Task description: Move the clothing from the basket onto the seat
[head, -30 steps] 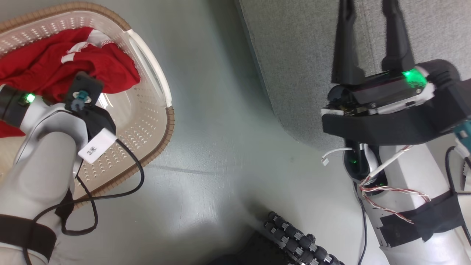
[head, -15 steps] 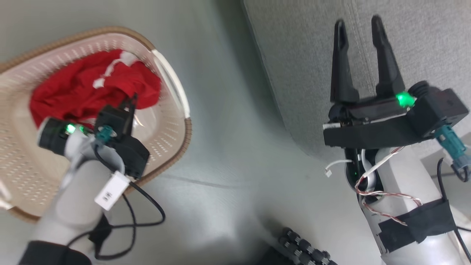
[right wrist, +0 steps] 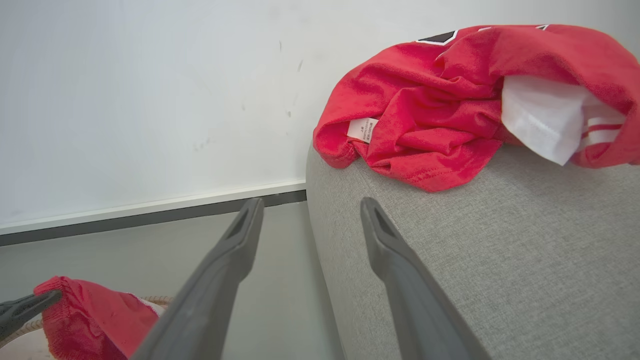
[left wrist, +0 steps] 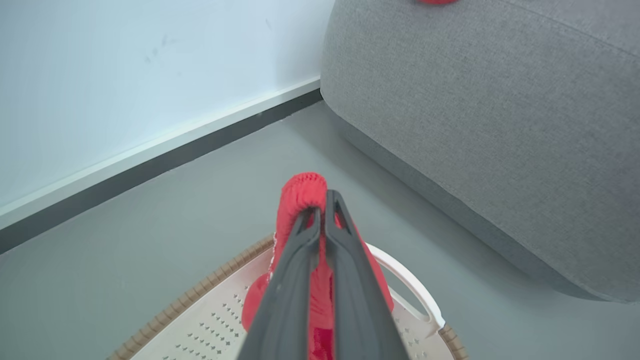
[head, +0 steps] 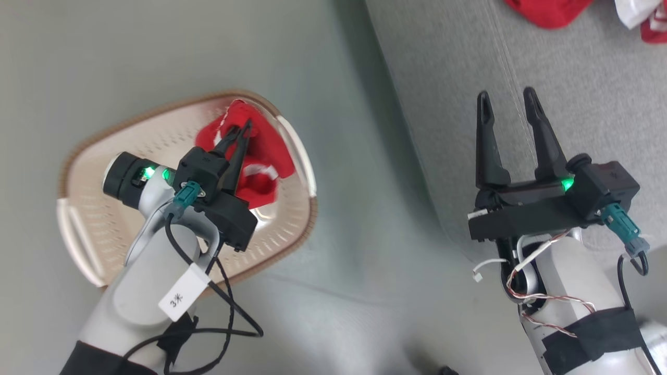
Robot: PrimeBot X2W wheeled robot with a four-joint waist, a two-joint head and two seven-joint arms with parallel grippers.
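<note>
The bright red fabric garment has white trim. The cream perforated plastic basket has a brown rim. The upholstered sofa cushion is grey weave. The second red garment shows white lining.

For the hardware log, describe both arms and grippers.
The left gripper and right gripper each have two long dark tapering fingers on a black mount with a green light and teal connector. Pale grey forearms: the left carries a white tag and looping black cable, the right twisted red-white wires and a black strap.

red garment hangs over basket
</note>
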